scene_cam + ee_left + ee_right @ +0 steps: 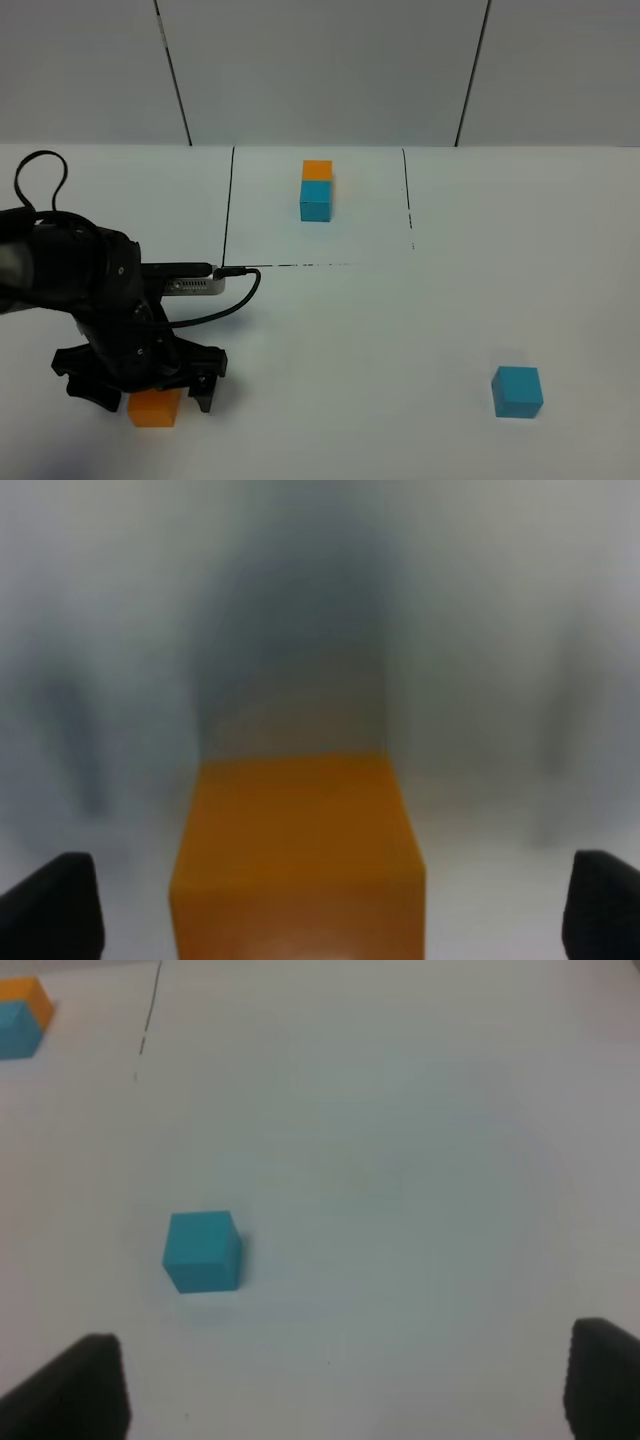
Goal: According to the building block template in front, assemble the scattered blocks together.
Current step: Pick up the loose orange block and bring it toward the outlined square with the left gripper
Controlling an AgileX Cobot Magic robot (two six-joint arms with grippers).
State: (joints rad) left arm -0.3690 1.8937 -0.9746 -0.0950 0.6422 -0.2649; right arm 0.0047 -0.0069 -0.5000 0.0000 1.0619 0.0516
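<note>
At the near left edge of the white table (400, 330), the left gripper (155, 392) stood over the loose orange cube (153, 410), its jaws spread wide on either side of the block and touching neither face. In the left wrist view the cube sat squarely between the two dark fingertips (50, 905). The step in hand appeared to be the first pick: the jaws needed to close on the orange cube before it could be carried.

Well apart from it, at the near right, lay the loose cyan cube (517, 391). The right gripper (345, 1390) hung short of it, jaws apart and holding nothing.

Farthest back sat the building block template (316, 190), an orange cube touching the far side of a cyan one inside a thin black outline (228, 205). The loose cubes would likely have to be joined the same way.

The count was four cubes, two orange and two cyan: one loose of each colour and one joined pair. There was one outline, and there were two grippers.
</note>
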